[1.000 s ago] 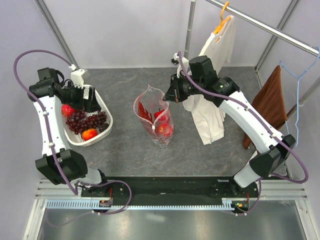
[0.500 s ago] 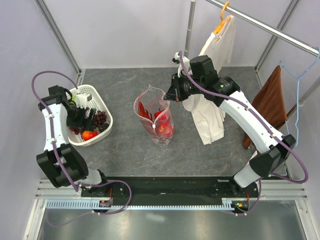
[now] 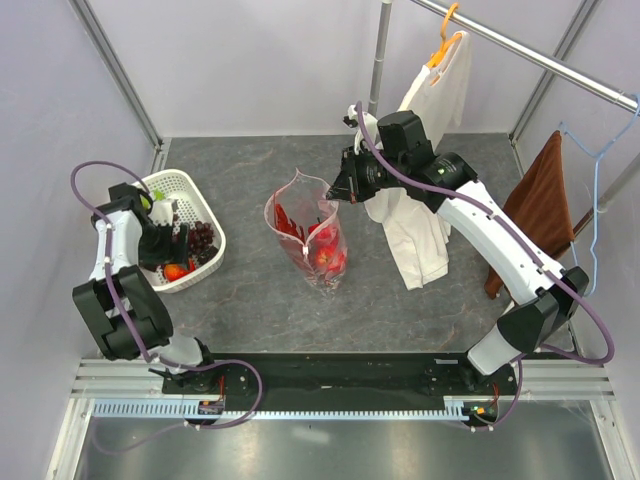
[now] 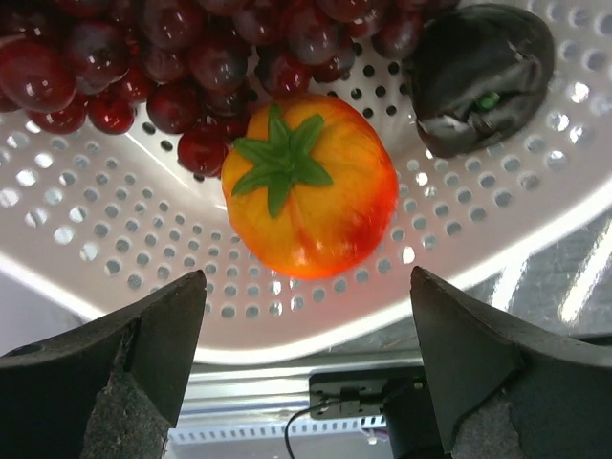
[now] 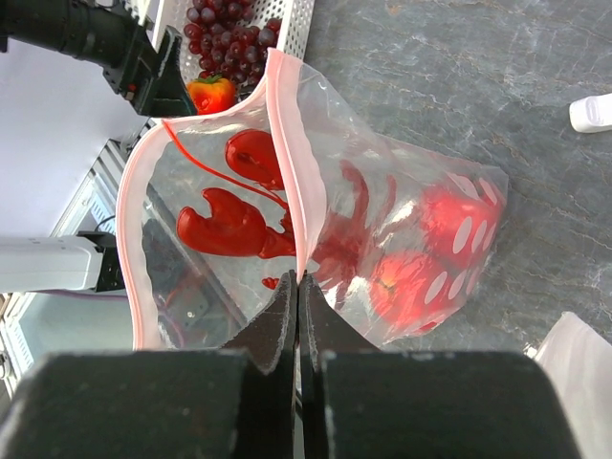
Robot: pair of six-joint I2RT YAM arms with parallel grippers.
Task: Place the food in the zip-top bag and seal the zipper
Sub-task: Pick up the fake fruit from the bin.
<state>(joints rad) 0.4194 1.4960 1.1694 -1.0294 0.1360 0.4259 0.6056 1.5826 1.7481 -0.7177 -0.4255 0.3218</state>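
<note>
Left wrist view: left end effector (image 4: 306, 279) released, jaws astride tomato (image 4: 308, 196) in basket (image 4: 115, 277), beside grapes (image 4: 191, 57).
Right end effector (image 5: 297, 287): clenched on zipper (image 5: 283, 143).
Bag (image 5: 382, 163): on counter (image 3: 250, 300), mouth open, holding toy lobster (image 5: 225, 225) and apple (image 5: 449, 225).

Glossy clear plastic bag (image 5: 402, 172), smooth perforated white plastic basket (image 4: 124, 249).

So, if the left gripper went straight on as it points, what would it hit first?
Probably the tomato in the basket, centred between the open fingers of the left gripper; distance unclear.
</note>
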